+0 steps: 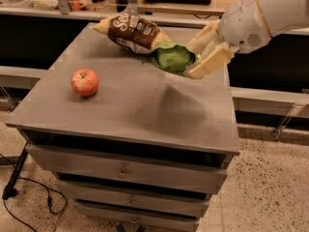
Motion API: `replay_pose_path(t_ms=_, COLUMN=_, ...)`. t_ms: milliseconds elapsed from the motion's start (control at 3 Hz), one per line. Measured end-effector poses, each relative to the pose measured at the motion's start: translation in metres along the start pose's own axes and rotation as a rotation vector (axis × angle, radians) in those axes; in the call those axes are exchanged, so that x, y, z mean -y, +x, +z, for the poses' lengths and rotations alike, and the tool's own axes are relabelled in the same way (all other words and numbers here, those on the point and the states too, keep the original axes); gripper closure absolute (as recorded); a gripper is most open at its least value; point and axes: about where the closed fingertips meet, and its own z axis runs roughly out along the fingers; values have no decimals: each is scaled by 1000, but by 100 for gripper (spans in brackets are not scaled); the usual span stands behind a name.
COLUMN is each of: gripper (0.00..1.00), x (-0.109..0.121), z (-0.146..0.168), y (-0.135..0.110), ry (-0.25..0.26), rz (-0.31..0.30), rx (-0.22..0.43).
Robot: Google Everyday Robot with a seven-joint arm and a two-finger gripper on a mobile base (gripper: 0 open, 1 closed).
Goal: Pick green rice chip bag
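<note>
The green rice chip bag (pixel 171 57) is crumpled and held in the air above the grey cabinet top (pixel 130 105), with its shadow on the surface below it. My gripper (pixel 195 57) comes in from the upper right on a white arm and is shut on the bag's right side, its cream fingers (pixel 208 64) pinching it. The bag hangs just in front of the brown-and-yellow snack bag.
A brown-and-yellow snack bag (pixel 133 33) lies at the back of the cabinet top. A red apple (pixel 85 81) sits at the left. The cabinet has drawers (pixel 123 170) below. A counter runs behind it, and a black cable lies on the floor at left.
</note>
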Motion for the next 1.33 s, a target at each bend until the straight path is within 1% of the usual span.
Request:
replay_pose_path(t_ms=333, gripper=100, x=-4, z=-17, y=-22, ry=-45, rz=8, rx=128)
replay_pose_path(t_ms=667, gripper=100, x=-9, z=-27, y=-38, ry=-43, rz=41, rx=236)
replay_pose_path(t_ms=1000, gripper=100, x=-12, z=-30, y=-44, ry=-53, rz=81, rx=304)
replay_pose_path(t_ms=1333, gripper=100, x=-13, z=-33, y=-45, ry=-47, rz=125, rx=338)
